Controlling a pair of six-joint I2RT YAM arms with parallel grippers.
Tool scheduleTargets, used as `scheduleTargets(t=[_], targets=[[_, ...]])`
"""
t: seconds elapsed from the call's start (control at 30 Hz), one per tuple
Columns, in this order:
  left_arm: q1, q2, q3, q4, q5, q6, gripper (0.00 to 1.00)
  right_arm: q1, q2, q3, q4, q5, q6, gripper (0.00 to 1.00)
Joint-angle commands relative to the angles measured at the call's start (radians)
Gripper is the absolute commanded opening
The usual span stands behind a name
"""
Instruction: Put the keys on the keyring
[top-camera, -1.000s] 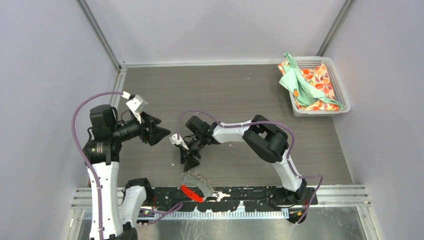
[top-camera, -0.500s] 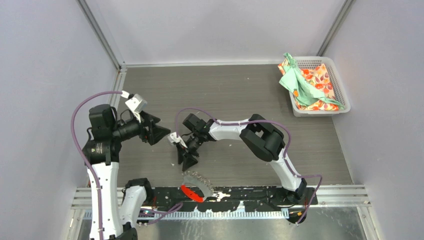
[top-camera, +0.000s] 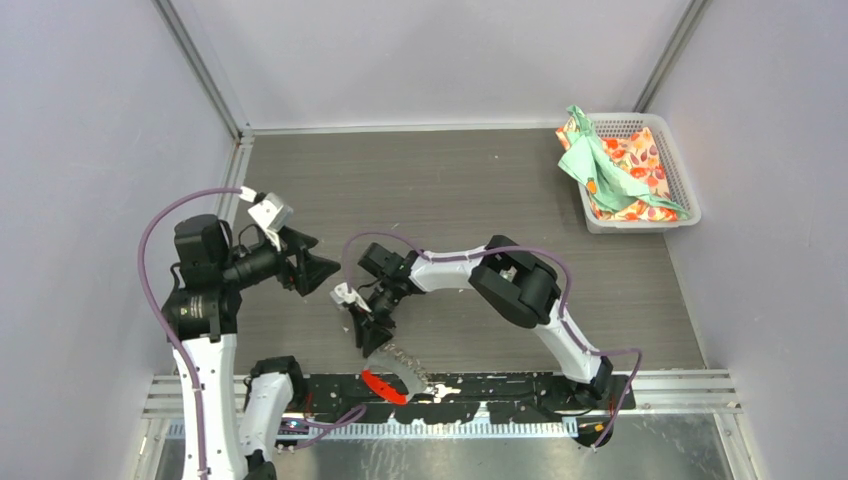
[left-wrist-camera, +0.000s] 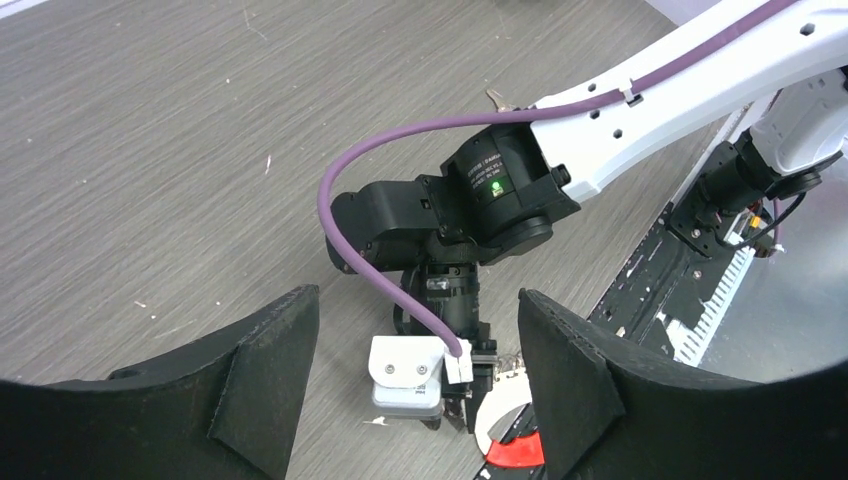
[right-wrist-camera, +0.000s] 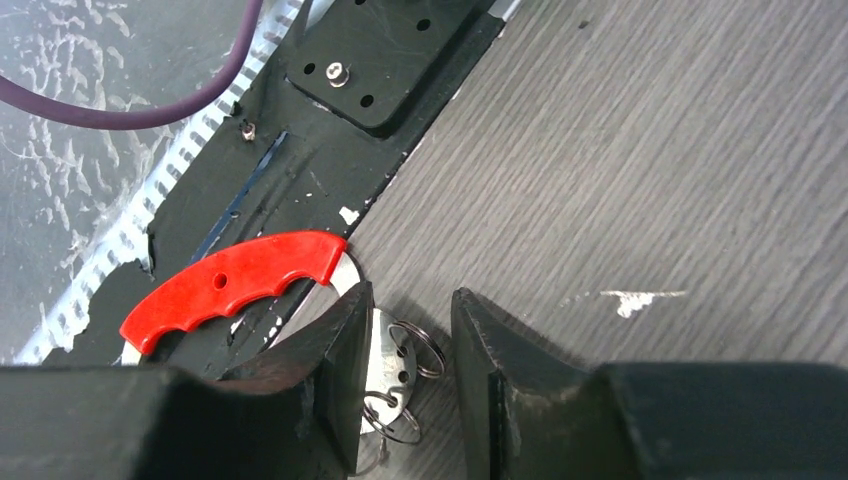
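At the table's (right-wrist-camera: 650, 150) near edge, right fingers (right-wrist-camera: 500, 350) straddle the keyring (right-wrist-camera: 390, 355), not yet clenched.
We judge it light, stiff, slippery metal with loose wire rings; grip the metal end. Meanwhile our left fingers (left-wrist-camera: 250, 390) hang released, empty.

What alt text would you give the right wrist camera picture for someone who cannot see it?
Two black fingers of the right gripper stand apart at the bottom of the picture, straddling the silvery metal and small wire rings of the keyring. Its red tab lies to the left over a black rail at the edge of the grey wood-grain table.
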Motion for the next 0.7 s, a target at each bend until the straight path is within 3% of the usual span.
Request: scheduleTargets(t=[0.0,0.1,0.23,0.4,0.67], targets=[[0.006,-0.016,0.025,-0.006,-0.001,-0.001,0.74,0.008,0.011,0.024,-0.023,0.029,-0.014,0.35],[0.006,-0.009,0.025,0.000,0.005,0.000,0.74,-0.001,-0.008,0.029,-0.060,0.045,-0.028,0.27],[0.005,-0.008,0.025,0.008,0.019,-0.006,0.74,-0.025,-0.039,0.015,-0.086,0.035,-0.046,0.38],[0.005,-0.008,0.027,0.005,0.020,-0.008,0.74,-0.045,-0.048,0.013,-0.112,0.006,-0.071,0.44],[0.005,0.004,0.042,0.004,0.023,-0.002,0.73,-0.045,-0.030,0.028,-0.134,-0.008,-0.083,0.41]])
